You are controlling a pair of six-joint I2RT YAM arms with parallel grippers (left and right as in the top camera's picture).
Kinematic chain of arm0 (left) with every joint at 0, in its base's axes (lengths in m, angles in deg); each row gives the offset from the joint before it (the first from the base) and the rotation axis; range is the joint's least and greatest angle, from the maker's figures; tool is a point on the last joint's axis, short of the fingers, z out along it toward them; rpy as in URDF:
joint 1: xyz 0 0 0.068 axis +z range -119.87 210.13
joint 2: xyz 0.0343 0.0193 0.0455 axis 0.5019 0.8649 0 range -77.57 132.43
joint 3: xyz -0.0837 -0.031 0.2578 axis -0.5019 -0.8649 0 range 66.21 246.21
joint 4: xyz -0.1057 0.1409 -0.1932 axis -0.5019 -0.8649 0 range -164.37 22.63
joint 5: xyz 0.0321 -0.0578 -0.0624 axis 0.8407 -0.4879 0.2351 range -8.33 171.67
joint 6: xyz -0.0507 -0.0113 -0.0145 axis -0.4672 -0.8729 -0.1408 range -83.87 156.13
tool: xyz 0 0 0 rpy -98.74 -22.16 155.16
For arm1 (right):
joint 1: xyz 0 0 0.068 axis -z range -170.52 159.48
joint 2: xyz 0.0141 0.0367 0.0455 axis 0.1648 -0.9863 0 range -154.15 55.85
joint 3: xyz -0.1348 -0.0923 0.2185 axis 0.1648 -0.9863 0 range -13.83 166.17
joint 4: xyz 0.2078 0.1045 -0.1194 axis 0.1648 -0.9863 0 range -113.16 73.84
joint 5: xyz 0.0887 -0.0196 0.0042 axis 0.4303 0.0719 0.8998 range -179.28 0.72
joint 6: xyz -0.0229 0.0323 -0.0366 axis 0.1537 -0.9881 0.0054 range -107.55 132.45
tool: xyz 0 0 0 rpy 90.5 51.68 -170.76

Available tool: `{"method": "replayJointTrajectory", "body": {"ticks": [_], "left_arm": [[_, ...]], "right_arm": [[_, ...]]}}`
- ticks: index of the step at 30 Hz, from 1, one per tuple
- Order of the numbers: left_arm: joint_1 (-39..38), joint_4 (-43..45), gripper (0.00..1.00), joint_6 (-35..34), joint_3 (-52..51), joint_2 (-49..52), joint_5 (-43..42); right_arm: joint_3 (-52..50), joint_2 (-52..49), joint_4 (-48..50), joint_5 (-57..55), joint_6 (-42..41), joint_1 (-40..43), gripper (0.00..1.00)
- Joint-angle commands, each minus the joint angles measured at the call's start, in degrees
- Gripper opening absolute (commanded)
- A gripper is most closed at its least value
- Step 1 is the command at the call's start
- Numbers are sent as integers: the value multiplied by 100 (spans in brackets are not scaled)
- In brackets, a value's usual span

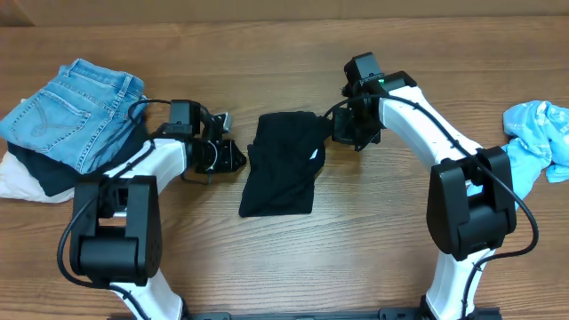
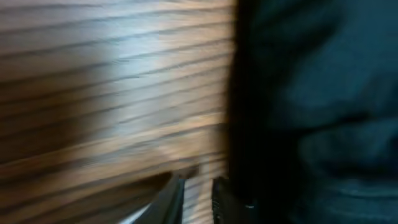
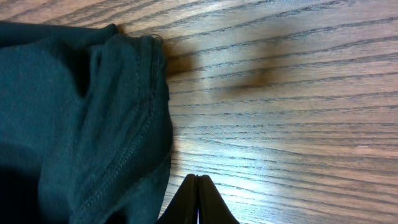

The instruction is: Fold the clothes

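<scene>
From overhead, the black T-shirt [image 1: 280, 164] lay folded into a rough rectangle mid-desk [image 1: 373, 231], with the left gripper [image 1: 227, 153] just beside its left edge and the right gripper [image 1: 342, 129] at its upper right corner. Blue jeans [image 1: 76, 111] sat far left and a light blue cloth [image 1: 538, 133] far right. The left wrist view was blurred: its jaws were parted by a narrow gap with bare wood between them, gripping nothing, and dark fabric was close on the right. In the right wrist view the jaws were pressed together and empty, with the stitched hem just beside them. Either arm, swinging away low, could probably catch an edge and drag the fold open.
</scene>
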Motion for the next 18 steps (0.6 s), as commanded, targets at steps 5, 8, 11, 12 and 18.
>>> {"method": "replayJointTrajectory", "body": {"ticks": [5,8,11,12,18], "left_arm": [[-68,72,10,-195,48,-468,-1226],[-149,-151,9,-188,48,-680,-1305],[-400,-417,9,-144,48,-732,-1572],[-535,-472,9,-142,48,-732,-1576],[-1578,-1069,9,-13,46,-732,-881]], "right_arm": [[55,238,0,50,39,4,4],[55,238,11,50,37,4,4],[55,238,15,50,39,4,4],[55,238,24,50,39,4,4],[55,238,26,50,37,4,4]]}}
